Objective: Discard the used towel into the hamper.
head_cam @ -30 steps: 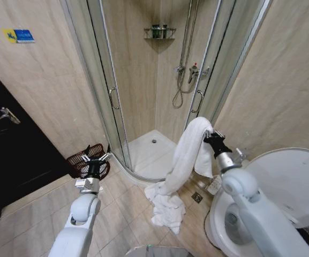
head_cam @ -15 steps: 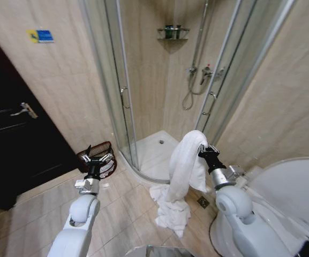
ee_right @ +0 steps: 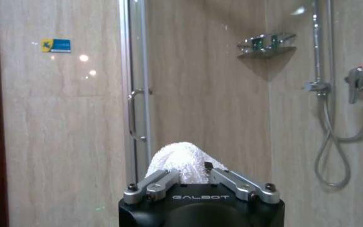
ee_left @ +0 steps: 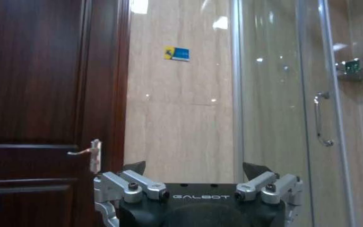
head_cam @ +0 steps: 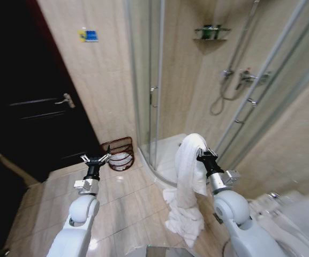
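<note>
The white towel (head_cam: 188, 176) hangs in a long fold from my right gripper (head_cam: 203, 155), which is shut on its top, and its lower end is heaped on the floor tiles. In the right wrist view the towel (ee_right: 177, 160) bulges up between the shut fingers of the right gripper (ee_right: 186, 174). The hamper (head_cam: 120, 153), a small reddish-brown wire basket, stands on the floor against the wall by the shower door, with something pale inside. My left gripper (head_cam: 95, 159) is held open just left of the hamper and nearer to me, empty. It is also open in the left wrist view (ee_left: 194, 168).
A dark wooden door (head_cam: 31, 118) with a lever handle fills the left. The curved glass shower enclosure (head_cam: 155, 85) and its white tray (head_cam: 167, 152) lie behind the towel. A white toilet (head_cam: 299, 219) sits at the lower right. Bare floor tiles (head_cam: 127, 203) lie between the arms.
The camera has swung left, so the door takes up more of the picture and the shower and toilet have slid right. The right gripper still holds the towel and the left stays open.
</note>
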